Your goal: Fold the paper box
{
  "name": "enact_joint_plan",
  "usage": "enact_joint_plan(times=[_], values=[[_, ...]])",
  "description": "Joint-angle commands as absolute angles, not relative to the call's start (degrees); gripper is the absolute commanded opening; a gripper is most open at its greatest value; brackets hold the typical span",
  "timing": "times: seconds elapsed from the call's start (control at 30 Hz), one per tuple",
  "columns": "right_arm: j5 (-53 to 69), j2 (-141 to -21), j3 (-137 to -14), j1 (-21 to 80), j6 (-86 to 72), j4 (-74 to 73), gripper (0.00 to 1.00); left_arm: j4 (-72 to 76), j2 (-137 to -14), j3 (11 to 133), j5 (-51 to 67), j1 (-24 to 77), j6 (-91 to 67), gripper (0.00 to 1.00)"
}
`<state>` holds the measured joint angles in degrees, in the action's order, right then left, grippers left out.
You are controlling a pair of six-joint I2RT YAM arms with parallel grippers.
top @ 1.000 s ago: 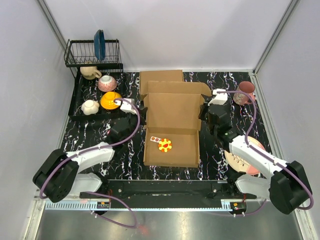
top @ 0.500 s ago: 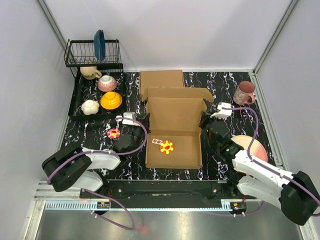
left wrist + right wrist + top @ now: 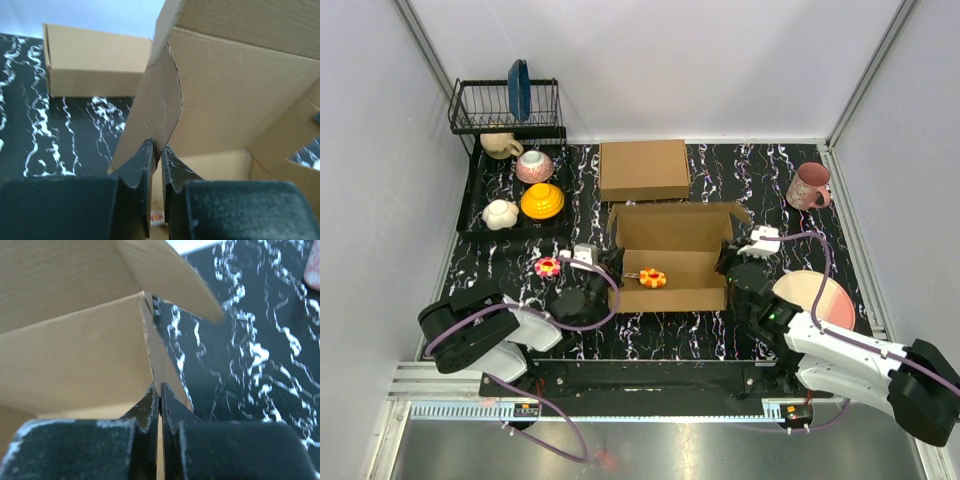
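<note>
The paper box (image 3: pixel 672 292), brown corrugated cardboard, sits mid-table with its tray open and its lid panel (image 3: pixel 675 226) standing upright at the back. A yellow-and-red flower toy (image 3: pixel 652 278) lies inside. My left gripper (image 3: pixel 608 272) is at the lid's left side flap. In the left wrist view its fingertips (image 3: pixel 156 147) pinch that flap's edge, a narrow slit between them. My right gripper (image 3: pixel 725 262) is at the lid's right side flap. In the right wrist view it (image 3: pixel 160 387) is shut on that flap's edge.
A second, closed cardboard box (image 3: pixel 643 168) lies behind. A pink flower toy (image 3: pixel 548 266) lies left of my left gripper. A dish rack (image 3: pixel 507 105), a tray with bowls (image 3: pixel 525 190), a pink mug (image 3: pixel 807 186) and a plate (image 3: pixel 815 298) stand around.
Both grippers have pulled back toward the near edge, dragging the box's lid with them. Its lid is still upright. The pink flower toy now shows.
</note>
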<state>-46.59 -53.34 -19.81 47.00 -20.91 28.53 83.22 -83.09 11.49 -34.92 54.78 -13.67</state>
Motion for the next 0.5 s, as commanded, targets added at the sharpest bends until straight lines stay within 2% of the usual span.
enact_joint_plan(times=[0.0,0.23,0.33,0.37,0.47], values=[[-50.0,-55.1,-18.2,52.7,-29.6,13.8,0.00,95.4,-84.7,7.7,-33.7,59.4,-13.9,0.11],[-55.8,-54.8,-19.5,59.8,-39.4,3.7,0.02,95.4,-82.4,2.6,-36.1,61.3,-15.9,0.14],[-56.2,-53.4,-22.0,60.5,-42.5,-3.5,0.21,95.4,-80.3,1.3,-36.6,61.8,-14.9,0.18],[-56.1,-52.1,-23.5,60.6,-43.4,-5.4,0.32,95.3,-79.9,1.1,-37.1,62.0,-14.6,0.19],[-56.3,-48.4,-25.4,61.5,-47.3,-12.8,0.41,95.1,-78.8,0.2,-38.1,62.5,-13.8,0.20]])
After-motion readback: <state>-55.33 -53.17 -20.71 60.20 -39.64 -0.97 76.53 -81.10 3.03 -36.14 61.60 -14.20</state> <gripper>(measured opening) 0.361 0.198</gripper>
